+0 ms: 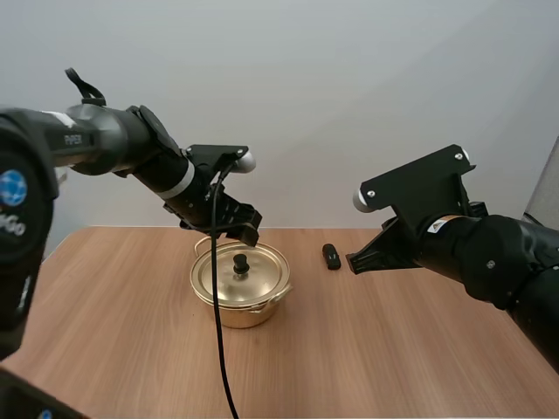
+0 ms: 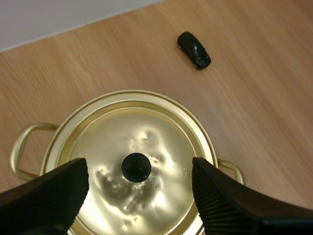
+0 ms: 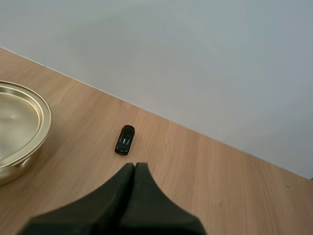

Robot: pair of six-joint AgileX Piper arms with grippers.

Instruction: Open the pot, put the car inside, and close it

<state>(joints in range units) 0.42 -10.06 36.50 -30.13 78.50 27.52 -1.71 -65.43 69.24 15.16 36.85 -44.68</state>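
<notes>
in the high view the left gripper hovers just over the lid of the pot, and the car lies on the table beside the pot, near the right gripper. at the left wrist, its fingers stand spread either side of the knob; closing off-centre, they could slip off it. at the right wrist, the fingers lie pressed together, pointing at the car; unopened, they would likely shove it away.

Soft, even overhead light leaves faint shadows on the table and mottled glare on the lid.
</notes>
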